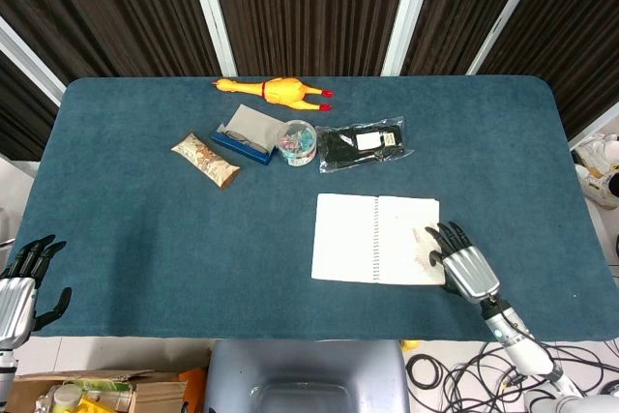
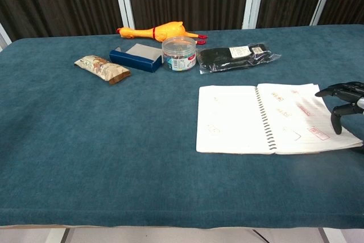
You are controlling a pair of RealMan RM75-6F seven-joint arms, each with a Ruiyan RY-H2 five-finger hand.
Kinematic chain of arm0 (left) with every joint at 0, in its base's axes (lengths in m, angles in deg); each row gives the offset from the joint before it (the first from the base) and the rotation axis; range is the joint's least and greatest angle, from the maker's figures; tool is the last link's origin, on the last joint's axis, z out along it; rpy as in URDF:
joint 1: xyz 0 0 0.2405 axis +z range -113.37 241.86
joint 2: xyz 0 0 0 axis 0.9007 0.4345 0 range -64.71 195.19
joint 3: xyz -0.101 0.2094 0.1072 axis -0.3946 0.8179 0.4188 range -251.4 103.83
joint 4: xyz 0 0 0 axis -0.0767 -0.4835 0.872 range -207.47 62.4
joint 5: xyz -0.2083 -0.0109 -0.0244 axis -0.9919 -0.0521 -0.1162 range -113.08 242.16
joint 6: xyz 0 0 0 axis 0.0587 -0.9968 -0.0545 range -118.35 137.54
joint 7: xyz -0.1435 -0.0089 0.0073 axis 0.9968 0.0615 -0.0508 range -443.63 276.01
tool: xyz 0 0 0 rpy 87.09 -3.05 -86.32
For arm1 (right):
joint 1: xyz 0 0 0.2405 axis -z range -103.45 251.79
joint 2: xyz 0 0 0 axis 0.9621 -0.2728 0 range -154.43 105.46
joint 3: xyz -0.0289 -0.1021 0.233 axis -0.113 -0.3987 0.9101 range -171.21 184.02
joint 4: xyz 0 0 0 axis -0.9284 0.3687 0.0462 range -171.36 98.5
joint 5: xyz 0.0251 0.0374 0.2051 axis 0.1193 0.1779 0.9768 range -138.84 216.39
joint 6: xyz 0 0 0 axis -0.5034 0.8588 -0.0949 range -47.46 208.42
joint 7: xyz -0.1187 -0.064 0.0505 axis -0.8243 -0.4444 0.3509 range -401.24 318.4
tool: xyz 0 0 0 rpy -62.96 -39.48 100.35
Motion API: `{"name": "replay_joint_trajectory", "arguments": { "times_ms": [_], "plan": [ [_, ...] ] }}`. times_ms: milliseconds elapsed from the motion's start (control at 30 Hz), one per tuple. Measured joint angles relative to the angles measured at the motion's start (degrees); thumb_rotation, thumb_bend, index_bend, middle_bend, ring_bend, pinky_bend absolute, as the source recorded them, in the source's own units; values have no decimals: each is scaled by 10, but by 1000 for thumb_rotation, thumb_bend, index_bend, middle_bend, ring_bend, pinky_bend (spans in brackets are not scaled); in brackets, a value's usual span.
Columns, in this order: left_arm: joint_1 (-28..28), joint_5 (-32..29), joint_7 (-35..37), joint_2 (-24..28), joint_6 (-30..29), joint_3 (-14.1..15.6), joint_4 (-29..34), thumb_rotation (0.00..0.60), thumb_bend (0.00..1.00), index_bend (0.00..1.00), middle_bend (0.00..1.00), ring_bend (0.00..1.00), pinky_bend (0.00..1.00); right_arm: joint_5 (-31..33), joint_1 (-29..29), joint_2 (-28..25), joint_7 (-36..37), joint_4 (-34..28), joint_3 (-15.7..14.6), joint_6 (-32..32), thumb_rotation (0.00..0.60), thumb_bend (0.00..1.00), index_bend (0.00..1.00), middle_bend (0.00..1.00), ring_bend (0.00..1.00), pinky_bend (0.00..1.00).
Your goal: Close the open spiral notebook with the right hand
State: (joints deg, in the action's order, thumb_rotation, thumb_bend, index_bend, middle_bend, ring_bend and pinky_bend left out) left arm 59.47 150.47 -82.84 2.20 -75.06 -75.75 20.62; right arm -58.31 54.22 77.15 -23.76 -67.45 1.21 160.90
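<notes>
Spiral notebook point(image 1: 375, 239): lies open and flat on the blue counter point(image 1: 145, 239), right of centre toward the near edge, its 2 pages spread either side of the wire binding. The chest view shows small red-edged marks on the right page; the left page is almost blank.

Right hand point(image 1: 464, 263): sits at the notebook's right edge, near the lower corner, fingers spread apart and pointing across the right page. It holds nothing. In the chest view the thumb hangs down over the page's outer margin; whether the fingertips touch the paper cannot be told.

Left hand point(image 1: 21, 282): sits at the near left corner, with its fingers raised above the counter, well apart from the notebook. Its fingers are loosely apart and it holds nothing.

Black packet point(image 1: 363, 145): a clear-wrapped dark bundle with a white label, just beyond the notebook's far edge.

Round clear tub point(image 1: 296, 141): stands upright just left of the packet, with coloured bits inside.

Blue box point(image 1: 247, 134): lies beside the tub on its left, with a grey top face.

Snack bar point(image 1: 205, 160): a patterned wrapper lying at a slant, near the box's left end.

Rubber chicken point(image 1: 276, 91): yellow toy on its side behind the box and tub, near the counter's far edge.
</notes>
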Motion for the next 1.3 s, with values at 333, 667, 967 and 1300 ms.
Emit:
{"name": "replay_joint_trajectory", "arguments": {
  "times_ms": [333,667,967,1300],
  "plan": [
    [1,-1,6,1,-3,-1,-1,600,407,193,116,102,333,-8,-19,-12,-10,1,8,27,600,353,792,168,76,100],
    [5,-2,9,3,-9,-1,-1,600,407,192,116,102,333,-22,-51,-66,-80,-104,10,18,600,354,798,168,76,102],
    [7,-5,15,5,-11,-2,-1,600,407,193,116,103,333,-37,-88,-128,-156,-235,11,-21,600,354,798,168,76,107],
    [9,-4,21,5,-14,-3,-3,600,407,192,116,103,333,-48,-125,-184,-233,-352,15,-73,600,354,798,168,76,119]
  ]
}}
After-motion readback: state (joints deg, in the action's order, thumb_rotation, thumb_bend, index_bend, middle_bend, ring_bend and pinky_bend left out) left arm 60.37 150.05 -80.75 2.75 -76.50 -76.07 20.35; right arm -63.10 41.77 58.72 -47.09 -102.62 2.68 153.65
